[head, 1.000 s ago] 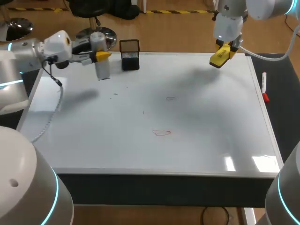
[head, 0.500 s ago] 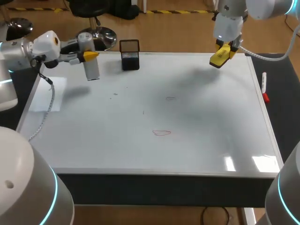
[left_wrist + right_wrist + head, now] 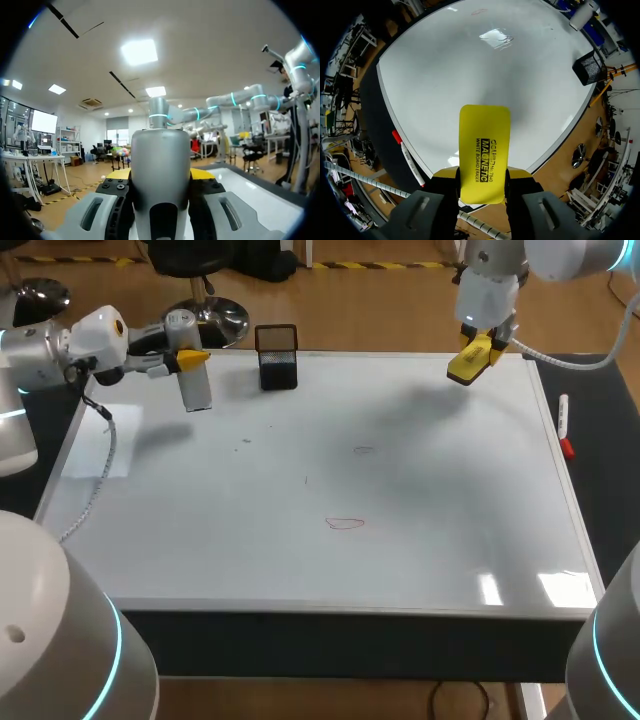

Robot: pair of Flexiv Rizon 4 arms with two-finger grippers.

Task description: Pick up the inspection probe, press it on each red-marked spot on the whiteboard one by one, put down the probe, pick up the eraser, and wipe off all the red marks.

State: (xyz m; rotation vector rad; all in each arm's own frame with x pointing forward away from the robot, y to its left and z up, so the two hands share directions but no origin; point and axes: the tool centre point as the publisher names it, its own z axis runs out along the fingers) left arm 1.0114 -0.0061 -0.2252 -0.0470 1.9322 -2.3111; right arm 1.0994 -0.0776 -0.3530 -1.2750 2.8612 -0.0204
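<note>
My left gripper [image 3: 190, 358] is shut on the grey cylindrical inspection probe [image 3: 192, 380], which hangs upright over the far left corner of the whiteboard [image 3: 420, 540]; its shadow falls apart from it. In the left wrist view the probe [image 3: 160, 170] fills the gap between the fingers of the left gripper [image 3: 161, 176]. My right gripper [image 3: 478, 343] is shut on the yellow eraser [image 3: 468, 362], held above the far right part of the board; it is between the fingers of the right gripper [image 3: 482, 174] as the eraser [image 3: 484, 150]. A red mark [image 3: 345, 523] lies mid-board, with a fainter mark [image 3: 363, 450] behind it.
A black mesh pen holder [image 3: 277, 357] stands at the far edge, right of the probe. A red-capped marker [image 3: 564, 425] lies on the dark strip beyond the board's right edge. A pale reflection [image 3: 100, 440] lies at the left edge under my left arm's cable.
My left gripper carried the probe to the left and a little farther back, then stopped. The right arm and the eraser have not moved.
</note>
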